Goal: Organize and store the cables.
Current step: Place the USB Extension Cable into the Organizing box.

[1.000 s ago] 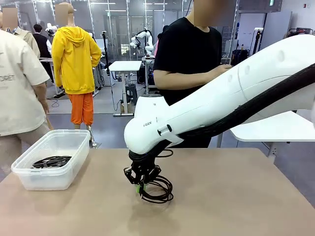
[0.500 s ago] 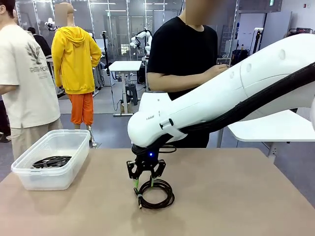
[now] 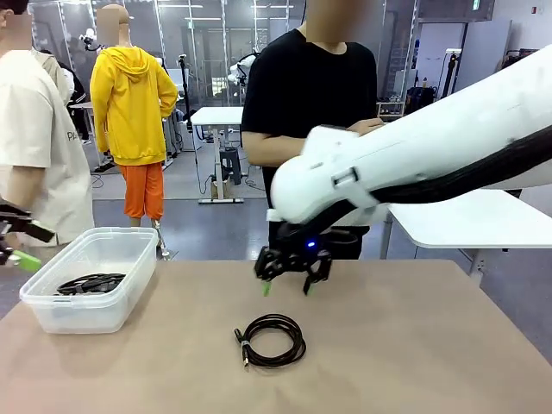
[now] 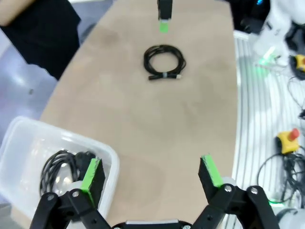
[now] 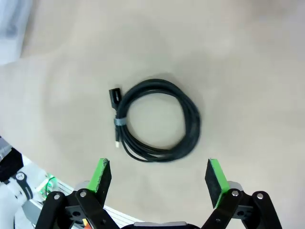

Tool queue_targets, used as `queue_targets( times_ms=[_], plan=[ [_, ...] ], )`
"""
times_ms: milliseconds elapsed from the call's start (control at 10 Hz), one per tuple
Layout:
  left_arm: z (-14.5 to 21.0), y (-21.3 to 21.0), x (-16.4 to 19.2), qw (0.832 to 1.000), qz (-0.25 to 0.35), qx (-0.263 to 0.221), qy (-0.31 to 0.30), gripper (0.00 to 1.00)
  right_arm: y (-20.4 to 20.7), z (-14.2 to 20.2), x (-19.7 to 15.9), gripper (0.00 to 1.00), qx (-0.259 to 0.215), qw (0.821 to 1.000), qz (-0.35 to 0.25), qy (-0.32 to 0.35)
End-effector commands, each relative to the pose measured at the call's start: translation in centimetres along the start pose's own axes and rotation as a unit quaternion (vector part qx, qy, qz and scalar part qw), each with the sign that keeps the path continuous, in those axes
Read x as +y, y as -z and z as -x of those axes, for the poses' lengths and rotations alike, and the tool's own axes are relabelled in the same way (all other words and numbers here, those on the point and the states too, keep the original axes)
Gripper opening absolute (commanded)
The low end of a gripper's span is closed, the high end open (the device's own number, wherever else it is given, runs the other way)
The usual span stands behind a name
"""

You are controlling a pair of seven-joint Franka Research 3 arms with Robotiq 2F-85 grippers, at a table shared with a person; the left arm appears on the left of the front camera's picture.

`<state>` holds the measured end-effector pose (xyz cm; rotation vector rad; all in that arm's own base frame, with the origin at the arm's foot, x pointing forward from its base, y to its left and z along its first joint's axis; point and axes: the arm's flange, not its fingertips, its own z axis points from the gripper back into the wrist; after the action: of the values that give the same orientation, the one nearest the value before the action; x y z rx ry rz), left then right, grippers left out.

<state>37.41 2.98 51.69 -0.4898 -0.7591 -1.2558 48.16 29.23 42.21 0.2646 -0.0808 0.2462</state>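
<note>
Right gripper [image 3: 286, 289] hovering above the tabletop [image 3: 414, 345], just behind the loose cable coil [image 3: 272, 320]; jaws spread wide, nothing between them. Left gripper [image 3: 28, 246] up at the left edge, beside the clear bin [image 3: 52, 315]; jaws spread too, empty.

Task item location: one coil flat on the tabletop, roughly mid-table, well apart from the bin. Second bundle of black cable [image 3: 90, 283] already inside the bin, on its floor.

Handling, as a judgement: thin black cord, so light and limp, no stiffness beyond the wound shape. Not fragile, and probably not slippery against the green pads [image 5: 101, 174]. Small pale tie [image 5: 119, 122] around the strands on one side, next to a plug end [image 5: 114, 95]; looks like the only thing keeping the loops together. Best hold: straddle the ring there or just beside it, one finger inside the loop, one outside, pinching all strands at once. Risk with a single-strand pinch: loops sagging and snagging on the bin rim at the drop. Low profile on the tabletop, so need to go right down to the surface to catch the bundle's full thickness.

Count: coils on tabletop 1; bundles in bin at least 1, cannot tell whether one coil or several overlapped; bins 1; grippers 2, both free.
</note>
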Motion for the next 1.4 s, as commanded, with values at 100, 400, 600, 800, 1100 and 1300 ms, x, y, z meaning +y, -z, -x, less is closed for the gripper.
queue_targets(
  times_ms=[100, 400, 600, 800, 1100, 1300],
  plan=[
    [-5.4, 5.6, 1.7, 0.998, 0.029, 0.049, -0.038, 1.00, -6.4, 5.7, -8.6, 1.00, -0.047, 0.995, -0.045, -0.072],
    [-10.4, 12.5, 1.2, 0.992, 0.033, 0.094, -0.079, 1.00, -11.4, 10.7, -18.4, 1.00, -0.084, 0.982, -0.083, -0.148],
    [-13.6, 18.3, 0.6, 0.985, 0.028, 0.134, -0.102, 1.00, -13.7, 14.3, -24.8, 1.00, -0.115, 0.963, -0.118, -0.213],
    [-15.7, 23.1, 0.1, 0.979, 0.024, 0.167, -0.113, 1.00, -15.0, 17.5, -30.1, 1.00, -0.159, 0.937, -0.126, -0.284],
    [-17.8, 28.2, -0.5, 0.969, 0.024, 0.215, -0.120, 1.00, -16.2, 21.4, -35.5, 1.00, -0.236, 0.903, -0.108, -0.343],
    [-17.8, 30.4, -0.6, 0.959, 0.014, 0.251, -0.134, 1.00, -16.2, 23.7, -37.0, 1.00, -0.252, 0.876, -0.100, -0.398]
  ],
)
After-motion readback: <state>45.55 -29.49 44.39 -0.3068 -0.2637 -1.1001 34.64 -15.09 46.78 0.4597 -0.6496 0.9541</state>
